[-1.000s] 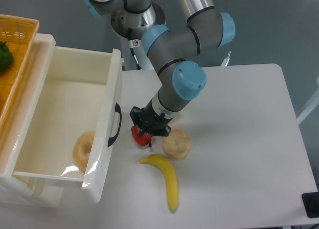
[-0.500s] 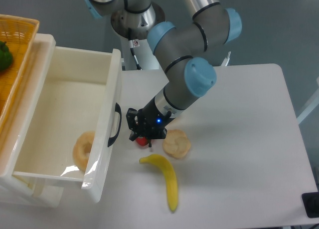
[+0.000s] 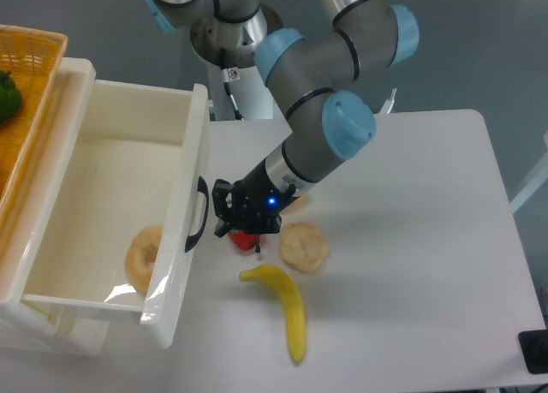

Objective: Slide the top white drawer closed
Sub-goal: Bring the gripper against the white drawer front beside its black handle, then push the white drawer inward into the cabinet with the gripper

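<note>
So the arm is swinging left: the pincer (image 3: pixel 224 217) is creeping from over the red thing (image 3: pixel 246 239) toward the black handle (image 3: pixel 199 213) on the top white drawer (image 3: pixel 175 239), now sitting just beside it. A blue light is glowing on the wrist now, and the red thing is getting more covered.

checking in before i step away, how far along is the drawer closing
Nothing looks done: the top glossy cream-white plastic drawer stands pulled far out, a pale ring-shaped donut inside. In hand: the gripper sits raised just right of the drawer's curved black handle, above a small red item; contact and jaw state are unclear. Left: the whole push that slides it shut.
</note>
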